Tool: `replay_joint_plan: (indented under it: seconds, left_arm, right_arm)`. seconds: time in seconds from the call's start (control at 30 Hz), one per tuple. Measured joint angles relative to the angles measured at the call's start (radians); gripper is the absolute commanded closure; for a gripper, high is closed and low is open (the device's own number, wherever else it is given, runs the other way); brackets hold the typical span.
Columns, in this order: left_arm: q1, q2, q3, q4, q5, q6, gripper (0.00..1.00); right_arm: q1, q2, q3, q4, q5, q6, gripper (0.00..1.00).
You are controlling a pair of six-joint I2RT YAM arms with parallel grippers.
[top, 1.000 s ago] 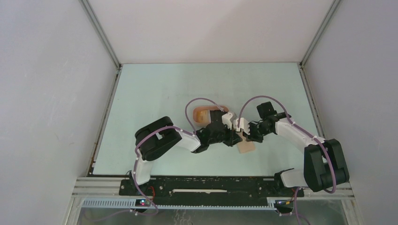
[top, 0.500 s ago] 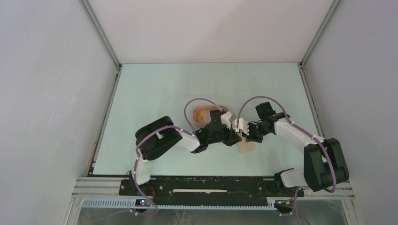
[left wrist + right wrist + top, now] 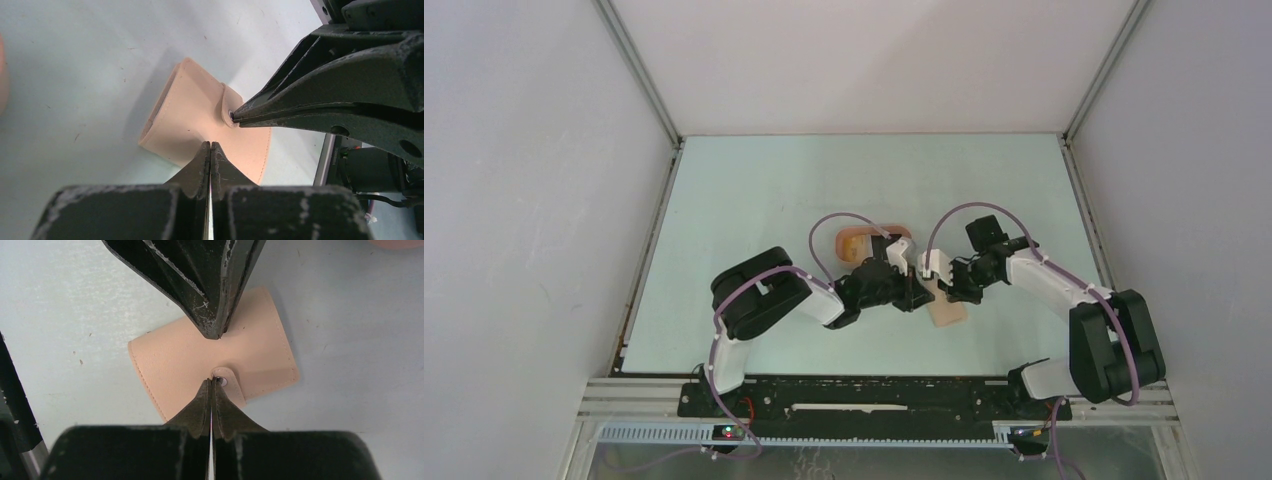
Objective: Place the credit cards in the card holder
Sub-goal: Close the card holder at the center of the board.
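The card holder (image 3: pixel 947 312) is a closed beige-tan wallet lying flat on the pale green table between the two arms. It fills the middle of both wrist views (image 3: pixel 195 125) (image 3: pixel 175 365). My left gripper (image 3: pixel 210 144) is shut, and its tip rests on the wallet's near edge (image 3: pixel 921 300). My right gripper (image 3: pixel 212 380) is also shut, its tip touching the small snap tab (image 3: pixel 227 382) on the wallet's front (image 3: pixel 938 292). I cannot tell whether the tab is pinched. The two tips face each other across the wallet. No credit cards can be made out in any view.
A salmon-pink oval tray (image 3: pixel 854 243) sits just behind the left wrist, partly hidden by the arm and its cable. White walls close in the table on the left, right and back. The arm bases stand on a black rail (image 3: pixel 874 395) at the near edge.
The right gripper's jaws have stayed shut at the snap tab. Both wrists have shifted slightly to the left. The wallet has stayed in place.
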Motion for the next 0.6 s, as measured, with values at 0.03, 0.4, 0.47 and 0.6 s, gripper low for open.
replay_joint_plan:
  seconds: [0.03,0.4,0.47,0.6]
  left_arm:
    - [0.001,0.0,-0.002,0.004,0.002,-0.002,0.99]
    - [0.023,0.0,-0.035,0.072,0.029,-0.043,0.99]
    - [0.025,0.0,-0.04,0.078,0.029,-0.047,0.99]
    - [0.025,0.0,-0.041,0.092,0.035,-0.053,0.99]
  right_arm:
    - [0.001,0.003,0.003,-0.002,0.002,0.005,1.0]
    - [0.016,0.067,0.06,-0.034,0.021,0.068,1.0]
    - [0.016,0.08,0.073,-0.045,0.024,0.076,1.0]
    - [0.016,0.108,0.101,-0.073,0.027,0.087,1.0]
